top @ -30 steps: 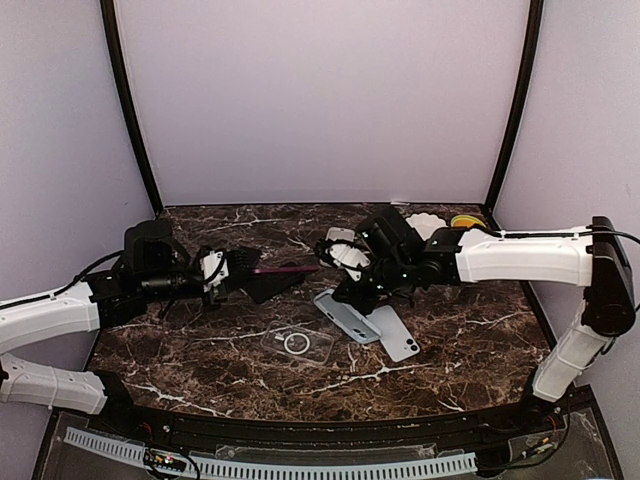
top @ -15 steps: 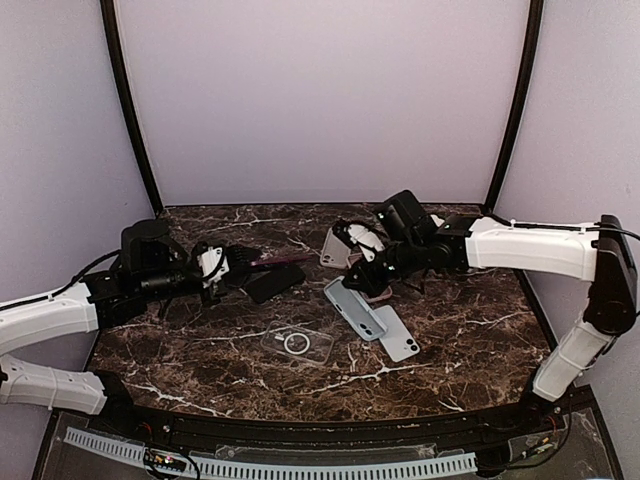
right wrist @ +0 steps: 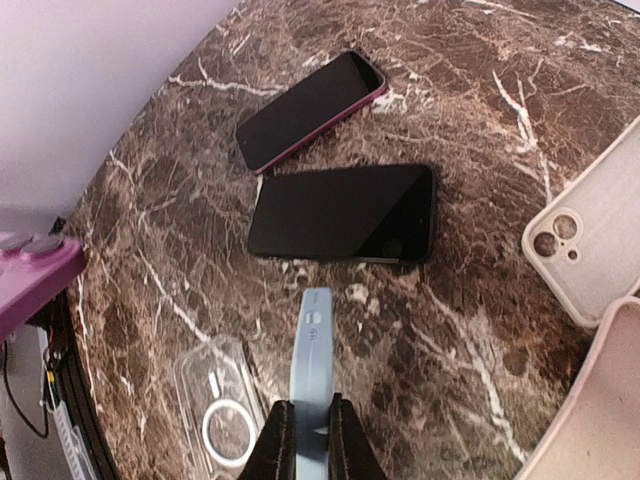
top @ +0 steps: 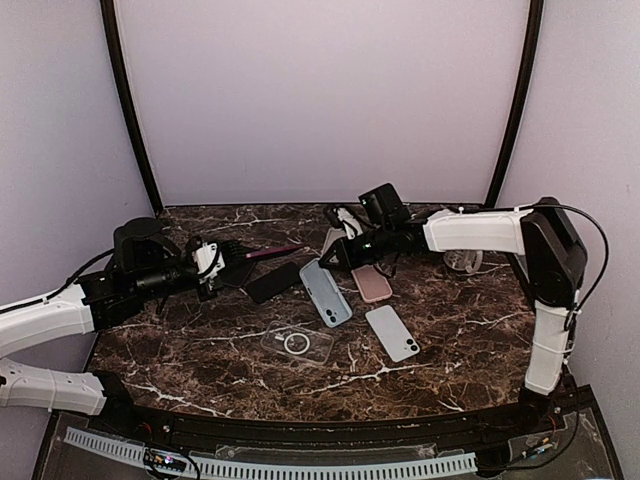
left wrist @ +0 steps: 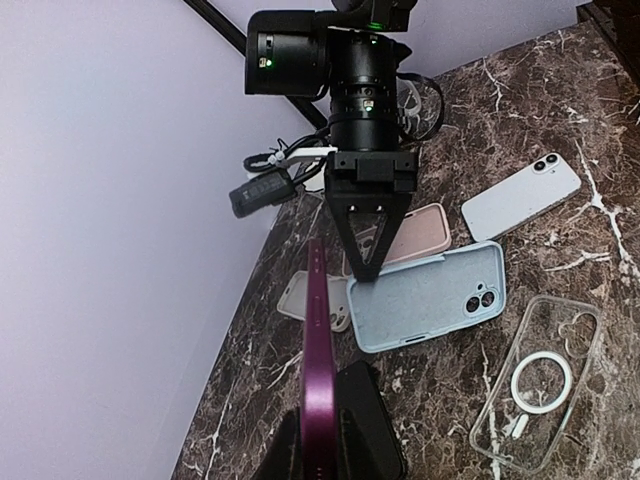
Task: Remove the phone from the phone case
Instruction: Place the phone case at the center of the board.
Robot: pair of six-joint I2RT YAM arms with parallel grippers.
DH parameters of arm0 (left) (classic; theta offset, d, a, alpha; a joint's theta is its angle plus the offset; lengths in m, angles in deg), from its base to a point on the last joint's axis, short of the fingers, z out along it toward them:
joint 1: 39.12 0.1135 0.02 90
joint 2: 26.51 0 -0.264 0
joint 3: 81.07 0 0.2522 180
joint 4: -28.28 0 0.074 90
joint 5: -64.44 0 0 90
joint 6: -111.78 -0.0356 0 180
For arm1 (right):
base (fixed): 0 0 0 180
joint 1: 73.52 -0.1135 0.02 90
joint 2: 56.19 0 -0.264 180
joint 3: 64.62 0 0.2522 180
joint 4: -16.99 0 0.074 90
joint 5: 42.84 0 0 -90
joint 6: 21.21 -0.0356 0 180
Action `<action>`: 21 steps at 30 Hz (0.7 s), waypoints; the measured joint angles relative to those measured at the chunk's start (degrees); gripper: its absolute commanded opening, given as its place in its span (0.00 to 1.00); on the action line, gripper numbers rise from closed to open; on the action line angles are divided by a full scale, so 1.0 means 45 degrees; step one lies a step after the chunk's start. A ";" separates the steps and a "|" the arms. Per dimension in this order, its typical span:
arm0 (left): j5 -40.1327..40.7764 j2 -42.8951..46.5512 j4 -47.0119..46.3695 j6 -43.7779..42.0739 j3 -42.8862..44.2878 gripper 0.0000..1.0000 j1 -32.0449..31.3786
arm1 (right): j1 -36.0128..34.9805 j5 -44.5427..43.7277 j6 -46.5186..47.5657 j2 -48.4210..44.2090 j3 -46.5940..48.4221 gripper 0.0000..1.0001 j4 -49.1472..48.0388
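A purple phone (top: 265, 252) is clamped edge-on in my left gripper (top: 228, 257), above the table at the left. In the left wrist view the phone (left wrist: 318, 340) rises from the shut gripper (left wrist: 318, 448). My right gripper (top: 333, 258) is shut on the end of a light blue phone case (top: 325, 292), which is empty and apart from the phone. In the right wrist view the case (right wrist: 313, 350) shows edge-on, held by the right gripper (right wrist: 308, 428). The left wrist view also shows the blue case (left wrist: 430, 295).
A black phone (top: 272, 282) lies below the purple one, with another dark phone (right wrist: 310, 108) beyond it. Also on the marble: a clear case (top: 297, 343), a white phone (top: 392, 332), a pink case (top: 372, 283) and a beige case (top: 335, 238).
My right gripper has carried the blue case back and left off the white phone, uncovering a pink case. The left gripper drew the purple phone slightly left.
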 measured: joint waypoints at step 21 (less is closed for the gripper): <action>0.0233 -0.0005 -0.0005 -0.0005 0.0000 0.00 0.0063 | 0.0597 -0.0699 0.0379 0.1690 0.0831 0.00 0.0665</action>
